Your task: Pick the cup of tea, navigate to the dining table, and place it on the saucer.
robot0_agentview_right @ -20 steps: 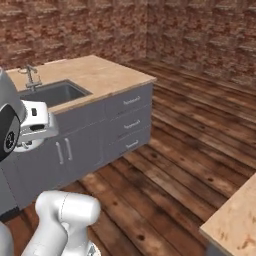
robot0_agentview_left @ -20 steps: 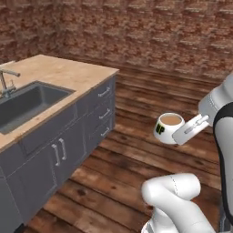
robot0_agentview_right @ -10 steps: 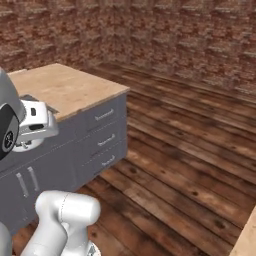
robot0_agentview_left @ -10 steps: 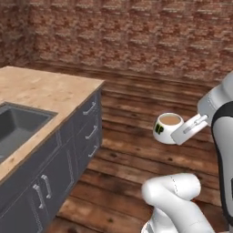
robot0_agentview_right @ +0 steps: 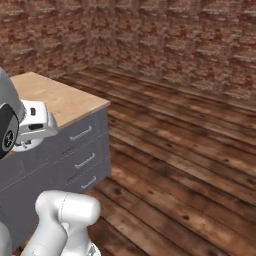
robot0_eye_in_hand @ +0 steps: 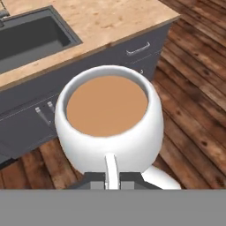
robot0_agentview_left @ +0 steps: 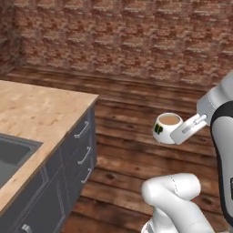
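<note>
Gripper (robot0_agentview_left: 182,132): pinching the cup of tea (robot0_agentview_left: 166,128) by its handle side, arm slanting down from the upper right of the left base view.
Cup: white, rounded, upright, dark green and black print facing left; light brown tea near the rim, held in mid-air above the wood floor (robot0_agentview_left: 136,154).
Room: counter (robot0_agentview_left: 41,113) corner off to the left, well apart from the cup; open floorboards run ahead to the brick wall (robot0_agentview_left: 136,41).
Sink (robot0_eye_in_hand: 31,37): grey basin set in that counter.
</note>
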